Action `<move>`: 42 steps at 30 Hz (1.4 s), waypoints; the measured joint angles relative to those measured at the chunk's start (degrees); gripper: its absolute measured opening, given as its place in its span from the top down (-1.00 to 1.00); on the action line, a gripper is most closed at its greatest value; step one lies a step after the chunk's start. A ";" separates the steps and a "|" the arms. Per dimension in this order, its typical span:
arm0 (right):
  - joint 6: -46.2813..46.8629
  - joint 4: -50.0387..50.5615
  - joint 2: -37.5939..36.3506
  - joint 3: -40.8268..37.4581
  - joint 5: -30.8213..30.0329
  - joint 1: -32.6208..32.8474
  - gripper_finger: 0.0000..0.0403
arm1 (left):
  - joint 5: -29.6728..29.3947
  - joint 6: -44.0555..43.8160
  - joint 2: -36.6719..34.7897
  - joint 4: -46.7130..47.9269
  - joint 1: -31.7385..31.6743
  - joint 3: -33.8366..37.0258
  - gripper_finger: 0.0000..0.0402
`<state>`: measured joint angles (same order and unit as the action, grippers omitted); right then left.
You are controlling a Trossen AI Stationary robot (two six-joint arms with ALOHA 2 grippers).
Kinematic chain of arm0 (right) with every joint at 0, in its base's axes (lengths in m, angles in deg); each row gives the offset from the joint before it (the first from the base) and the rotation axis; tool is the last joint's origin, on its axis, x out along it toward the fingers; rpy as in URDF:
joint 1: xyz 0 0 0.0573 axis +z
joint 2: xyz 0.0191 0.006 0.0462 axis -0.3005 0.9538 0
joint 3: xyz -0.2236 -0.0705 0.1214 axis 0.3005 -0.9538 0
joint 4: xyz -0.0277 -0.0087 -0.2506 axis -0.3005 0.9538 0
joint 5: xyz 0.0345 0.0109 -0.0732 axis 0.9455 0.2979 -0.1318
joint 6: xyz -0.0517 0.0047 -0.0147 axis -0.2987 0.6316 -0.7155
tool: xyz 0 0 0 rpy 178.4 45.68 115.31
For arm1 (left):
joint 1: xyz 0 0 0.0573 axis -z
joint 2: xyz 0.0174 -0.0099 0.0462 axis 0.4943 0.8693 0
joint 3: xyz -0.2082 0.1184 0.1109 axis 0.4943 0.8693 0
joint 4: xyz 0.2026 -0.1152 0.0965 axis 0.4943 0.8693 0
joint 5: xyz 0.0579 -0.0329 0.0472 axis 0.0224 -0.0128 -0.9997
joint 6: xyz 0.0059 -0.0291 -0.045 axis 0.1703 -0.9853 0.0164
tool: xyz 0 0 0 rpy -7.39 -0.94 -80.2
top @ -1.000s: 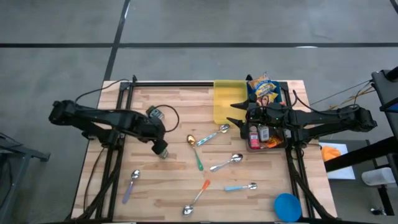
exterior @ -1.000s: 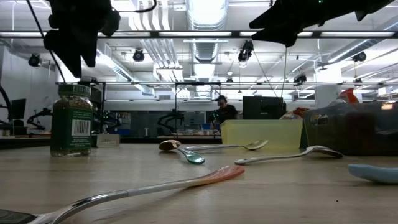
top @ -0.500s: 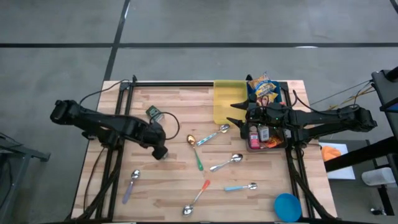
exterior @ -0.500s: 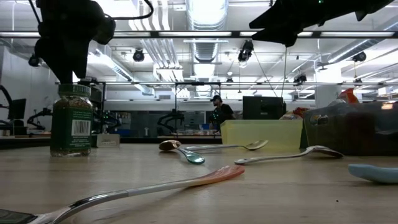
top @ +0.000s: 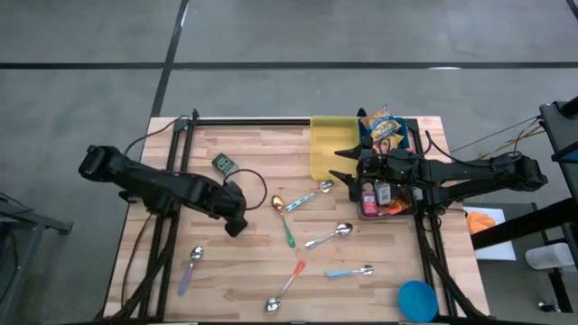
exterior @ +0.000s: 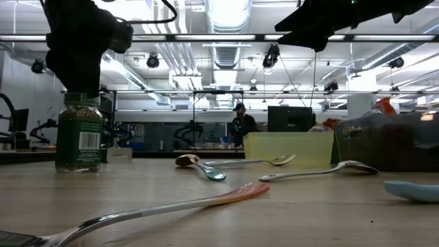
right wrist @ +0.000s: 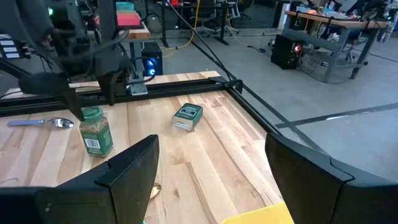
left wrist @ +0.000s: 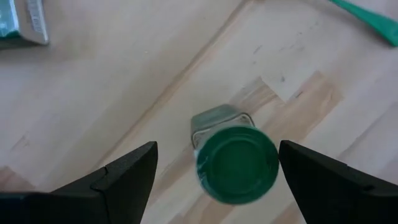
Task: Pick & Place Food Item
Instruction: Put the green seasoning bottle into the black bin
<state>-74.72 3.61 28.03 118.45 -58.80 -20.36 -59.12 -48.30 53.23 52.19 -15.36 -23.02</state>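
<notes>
While the right arm waits, these hold:
Jar: the green-lidded spice jar (left wrist: 235,163) stands upright, long axis vertical, lid up, on the desk's left half, near a small green box (top: 224,164) lying flat.
Left gripper: left gripper (left wrist: 217,171) points down just over the lid, fingers spread wide to either side, not touching.
Right gripper: right gripper (right wrist: 211,165) hangs open, holding nothing, above the bin (top: 390,209) by the right edge.
Surface: pale wooden planks (top: 262,253), spoons scattered.
Room: a workshop with ceiling lights; a person (exterior: 240,122) far behind.

Two dark jointed arms, black cables, dark wedge-shaped fingers (left wrist: 127,177)
</notes>
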 joint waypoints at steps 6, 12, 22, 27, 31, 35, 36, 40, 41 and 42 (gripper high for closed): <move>0.00 0.00 0.00 0.00 0.00 -0.01 -0.45 | 0.00 1.08 4.06 -1.42 0.20 0.03 -0.69; 0.00 0.00 0.00 0.00 -0.02 0.00 -0.45 | 0.00 -5.89 8.12 -1.34 0.22 0.04 -0.69; 0.00 0.00 0.02 0.00 0.00 0.00 -0.45 | 0.48 -8.62 11.02 -2.09 0.20 0.04 -0.68; 0.00 0.00 0.01 0.00 0.00 -0.01 -0.45 | 0.63 -9.69 10.97 -2.02 0.20 0.04 -0.47; 0.00 0.00 0.02 0.00 0.00 0.00 -0.45 | 0.63 -9.71 10.96 -2.42 0.20 0.04 -0.18; 0.00 0.00 0.02 0.00 0.00 -0.02 -0.45 | 0.61 -9.83 10.89 -2.81 0.17 0.04 0.07; 0.00 0.00 0.00 0.00 0.00 -0.01 -0.45 | 0.61 -9.73 10.89 -2.87 0.17 0.04 0.07; 0.00 0.00 0.01 0.00 -0.01 -0.02 -0.45 | 0.61 -9.66 10.89 -2.95 0.17 0.04 0.07; 0.00 0.00 0.02 0.00 0.00 0.00 -0.45 | 0.61 -9.66 10.89 -2.96 0.17 0.04 0.07; 0.00 0.00 0.00 0.00 0.00 -0.02 -0.45 | 0.61 -9.66 10.89 -2.98 0.17 0.04 0.07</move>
<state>-74.72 3.61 28.03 118.45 -58.81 -20.38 -58.51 -57.97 64.12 49.21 -15.19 -22.98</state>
